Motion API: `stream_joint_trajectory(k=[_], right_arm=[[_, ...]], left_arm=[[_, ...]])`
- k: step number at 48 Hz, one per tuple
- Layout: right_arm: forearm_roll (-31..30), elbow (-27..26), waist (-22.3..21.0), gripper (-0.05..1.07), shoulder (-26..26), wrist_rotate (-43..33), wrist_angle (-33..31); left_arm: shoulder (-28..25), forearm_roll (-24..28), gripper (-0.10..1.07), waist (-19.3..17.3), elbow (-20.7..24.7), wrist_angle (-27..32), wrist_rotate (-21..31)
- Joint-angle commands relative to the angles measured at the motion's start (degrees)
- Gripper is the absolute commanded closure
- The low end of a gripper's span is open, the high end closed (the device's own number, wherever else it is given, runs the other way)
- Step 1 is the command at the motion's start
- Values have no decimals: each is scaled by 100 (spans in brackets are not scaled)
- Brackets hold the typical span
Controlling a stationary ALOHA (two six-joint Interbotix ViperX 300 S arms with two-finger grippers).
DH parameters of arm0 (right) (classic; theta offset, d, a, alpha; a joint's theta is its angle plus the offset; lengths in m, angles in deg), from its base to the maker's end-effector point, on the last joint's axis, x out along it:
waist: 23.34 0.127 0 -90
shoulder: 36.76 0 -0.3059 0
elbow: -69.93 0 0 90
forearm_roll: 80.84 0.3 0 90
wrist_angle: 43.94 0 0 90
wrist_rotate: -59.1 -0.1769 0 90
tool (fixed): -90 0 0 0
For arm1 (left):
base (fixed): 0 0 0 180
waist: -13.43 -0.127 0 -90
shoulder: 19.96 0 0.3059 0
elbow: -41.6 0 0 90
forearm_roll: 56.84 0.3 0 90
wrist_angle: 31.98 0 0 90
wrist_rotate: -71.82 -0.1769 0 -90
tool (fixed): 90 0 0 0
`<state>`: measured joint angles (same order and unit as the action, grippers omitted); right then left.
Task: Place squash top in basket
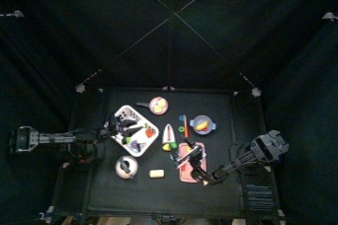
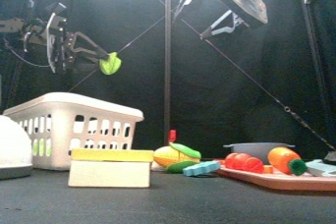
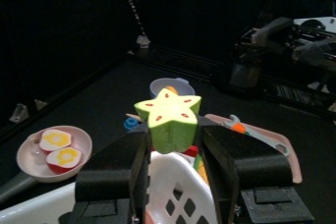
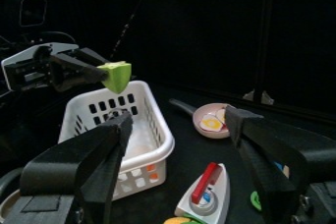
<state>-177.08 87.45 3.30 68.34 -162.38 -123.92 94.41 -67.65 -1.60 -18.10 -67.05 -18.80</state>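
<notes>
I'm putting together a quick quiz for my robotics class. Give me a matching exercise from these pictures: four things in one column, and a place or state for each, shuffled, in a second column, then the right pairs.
Things:
1. squash top
2. basket
3. right gripper
4. round pan

Places or states:
A. open, holding nothing
B. holds egg halves
C. held in the left gripper, up in the air
D. white, with openwork sides, standing on the table

Pairs: 1-C, 2-D, 3-A, 4-B
</notes>
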Motion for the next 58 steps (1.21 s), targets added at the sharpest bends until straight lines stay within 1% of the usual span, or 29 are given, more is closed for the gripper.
stream_joint_trajectory(k=[1,7,15,20,29,34,39,49,53,58], right_arm=[[-18,-62,-9,0,-141,0,-35],[9,-44,-18,0,-141,0,-26],[44,-62,-53,0,-114,0,-26],[44,-62,-79,-1,-97,0,-9],[62,-53,-97,-1,-70,-9,0],[114,-53,-105,-1,-62,-9,0],[158,-44,-105,-1,-62,-9,0],[185,-44,-105,-1,-62,-9,0],[193,-44,-114,-1,-62,-9,0],[185,-44,-123,-1,-62,-9,0]], left_arm=[[149,-35,36,-53,-44,79,-9],[431,-26,36,-105,-132,686,-9],[729,-35,36,-185,-141,1916,0],[817,-35,36,-255,-132,2347,9],[835,-35,35,-369,-176,2417,9],[844,-35,33,-396,-193,2417,9],[835,-44,26,-413,-211,2417,9],[844,-35,8,-413,-229,2399,9],[835,-35,4,-413,-229,2399,9],[835,-35,2,-413,-211,2391,9]])
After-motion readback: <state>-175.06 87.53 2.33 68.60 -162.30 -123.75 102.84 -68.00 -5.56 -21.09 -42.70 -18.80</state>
